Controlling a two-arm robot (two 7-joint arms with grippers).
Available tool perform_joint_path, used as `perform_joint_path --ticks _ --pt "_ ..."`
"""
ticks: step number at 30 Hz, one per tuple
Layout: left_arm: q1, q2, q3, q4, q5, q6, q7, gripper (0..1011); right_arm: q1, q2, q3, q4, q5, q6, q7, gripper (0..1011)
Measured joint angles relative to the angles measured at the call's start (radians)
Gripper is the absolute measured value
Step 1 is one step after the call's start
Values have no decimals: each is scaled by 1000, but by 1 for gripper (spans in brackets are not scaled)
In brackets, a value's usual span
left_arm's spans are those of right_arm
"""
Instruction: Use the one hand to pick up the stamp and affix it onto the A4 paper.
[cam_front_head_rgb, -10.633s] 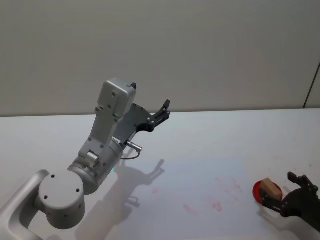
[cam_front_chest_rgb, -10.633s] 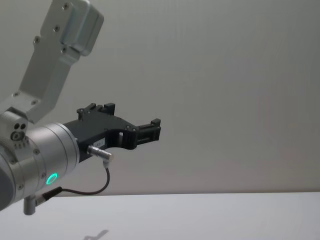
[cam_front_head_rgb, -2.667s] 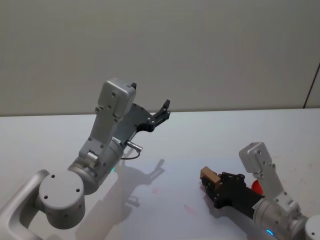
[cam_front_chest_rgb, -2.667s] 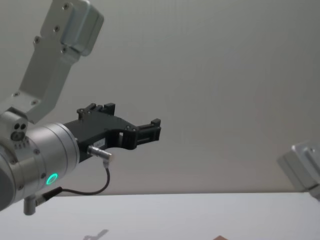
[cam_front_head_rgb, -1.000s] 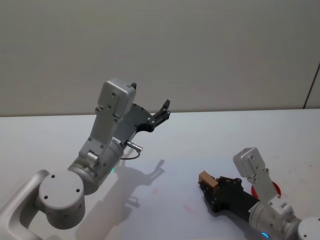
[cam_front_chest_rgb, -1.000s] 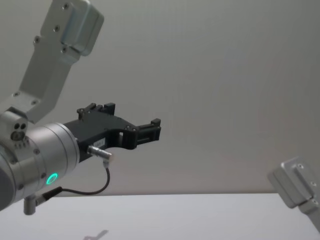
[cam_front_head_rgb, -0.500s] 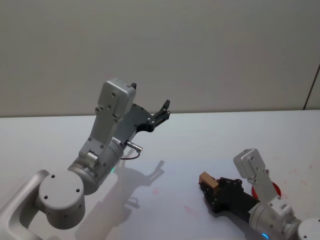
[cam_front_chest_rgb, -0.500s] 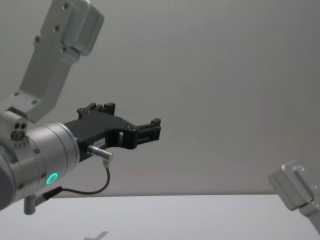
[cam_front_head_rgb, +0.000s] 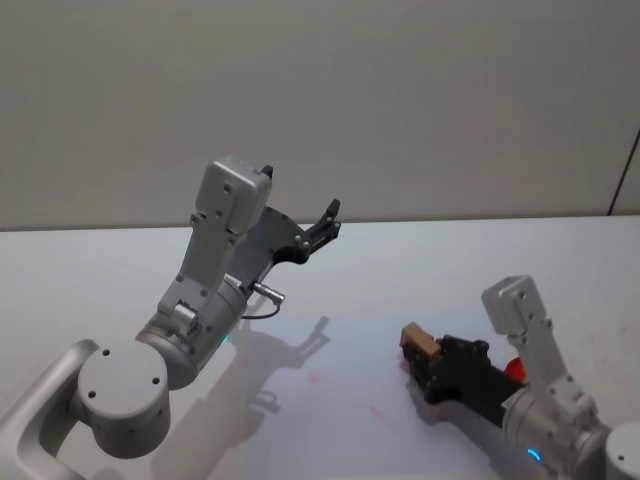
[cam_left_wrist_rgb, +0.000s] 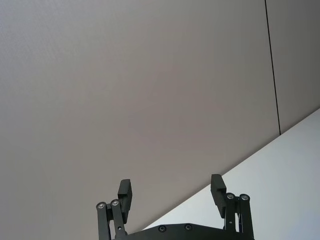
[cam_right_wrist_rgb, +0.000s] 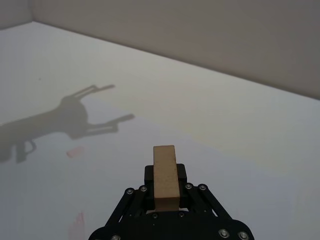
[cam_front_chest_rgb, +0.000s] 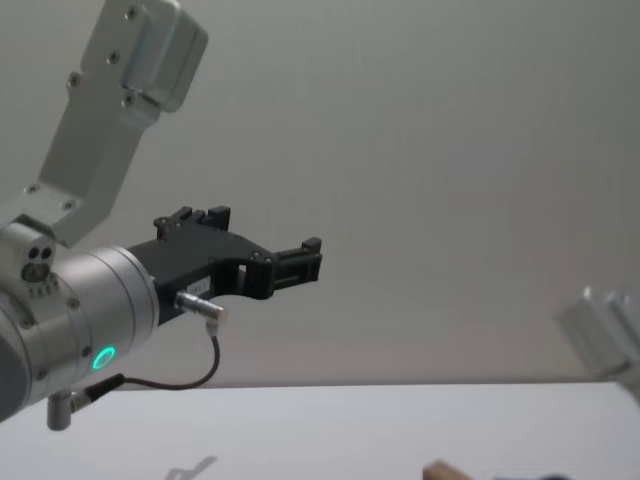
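From my station I see a plain white tabletop (cam_front_head_rgb: 450, 260) running back to a bare grey-beige wall (cam_front_head_rgb: 420, 100), which has one dark vertical seam (cam_front_head_rgb: 624, 175) at the tabletop's far right corner. The A4 paper (cam_front_head_rgb: 350, 350) lies pale and flat toward the near edge, with faint red smudges (cam_front_head_rgb: 380, 412) on it and the raised arm's shadow (cam_front_head_rgb: 290, 350) across its left part.

The right gripper (cam_front_head_rgb: 420, 352) reaches in from the near right corner, jaws clamped on the stamp (cam_front_head_rgb: 422, 343). The tan block sits over the right part of the sheet, and I can't tell whether it touches the paper. A red pad (cam_front_head_rgb: 513, 368) rests near the right edge, half hidden behind that arm.

The left gripper (cam_front_head_rgb: 325, 222) is parked high over the left half of the tabletop, jaws apart, well away from the stamp.
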Motion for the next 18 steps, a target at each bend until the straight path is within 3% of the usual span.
perform_joint_path --ticks 18 --pt "0 0 0 0 0 0 0 1001 11 -1 27 -133 127 1 -30 221"
